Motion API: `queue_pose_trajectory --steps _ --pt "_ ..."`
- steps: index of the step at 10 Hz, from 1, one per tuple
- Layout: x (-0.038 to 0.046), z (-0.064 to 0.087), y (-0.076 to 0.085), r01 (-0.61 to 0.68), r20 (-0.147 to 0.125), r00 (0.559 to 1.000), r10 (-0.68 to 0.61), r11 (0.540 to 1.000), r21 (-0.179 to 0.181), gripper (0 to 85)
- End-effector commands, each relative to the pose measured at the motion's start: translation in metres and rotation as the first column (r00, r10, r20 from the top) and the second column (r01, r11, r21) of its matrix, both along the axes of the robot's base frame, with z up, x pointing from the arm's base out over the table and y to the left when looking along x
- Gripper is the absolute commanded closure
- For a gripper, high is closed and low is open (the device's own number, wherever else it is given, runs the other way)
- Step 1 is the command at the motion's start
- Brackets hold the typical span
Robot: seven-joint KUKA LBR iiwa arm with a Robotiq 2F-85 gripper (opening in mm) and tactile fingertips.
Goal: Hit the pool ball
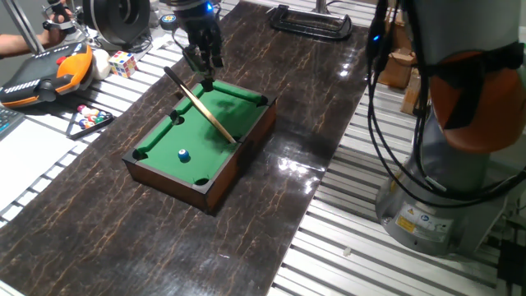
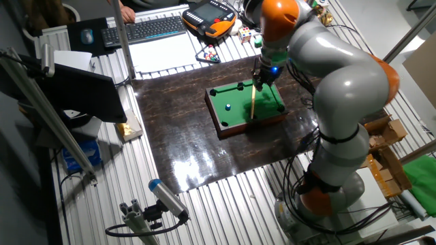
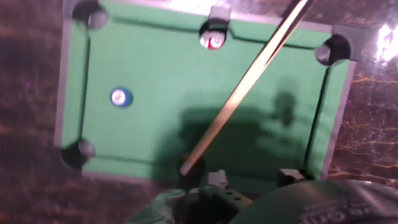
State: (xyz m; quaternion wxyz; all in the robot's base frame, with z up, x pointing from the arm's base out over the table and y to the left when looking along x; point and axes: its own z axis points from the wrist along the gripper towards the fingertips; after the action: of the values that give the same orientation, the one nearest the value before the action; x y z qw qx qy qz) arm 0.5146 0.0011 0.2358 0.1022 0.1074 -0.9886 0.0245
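The pool ball (image 1: 182, 154) is tiny, blue, with a pale spot. It lies on the green felt of the miniature pool table (image 1: 168, 185), towards its near end. It also shows in the hand view (image 3: 121, 96) and in the other fixed view (image 2: 227, 106). A wooden cue (image 1: 201, 105) lies slanted across the table's far half, with one end on a long rim (image 3: 186, 165). My gripper (image 1: 205, 78) hangs over the far end, well away from the ball. In the hand view my gripper (image 3: 252, 178) shows its fingertips (image 3: 214, 179) apart with nothing between them.
A multicoloured puzzle cube (image 1: 122, 62) and small balls racked in a black triangle (image 1: 89, 120) lie left of the dark mat. An orange and black pendant (image 1: 49, 70) is beyond them. A black clamp (image 1: 312, 20) sits at the back. The arm's base (image 1: 444, 164) stands right.
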Motion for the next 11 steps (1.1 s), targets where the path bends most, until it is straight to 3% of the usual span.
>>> queue_pose_trajectory --steps 1,9,11 --pt "-0.0001 -0.0002 0.0 -0.133 -0.048 0.99 0.133 0.991 -0.011 84.3" --pt "-0.0001 -0.0002 0.0 -0.092 -0.038 0.995 0.092 0.995 -0.023 84.3" --pt "0.0 -0.0002 0.0004 -0.035 -0.023 0.999 0.034 0.998 -0.045 84.3"
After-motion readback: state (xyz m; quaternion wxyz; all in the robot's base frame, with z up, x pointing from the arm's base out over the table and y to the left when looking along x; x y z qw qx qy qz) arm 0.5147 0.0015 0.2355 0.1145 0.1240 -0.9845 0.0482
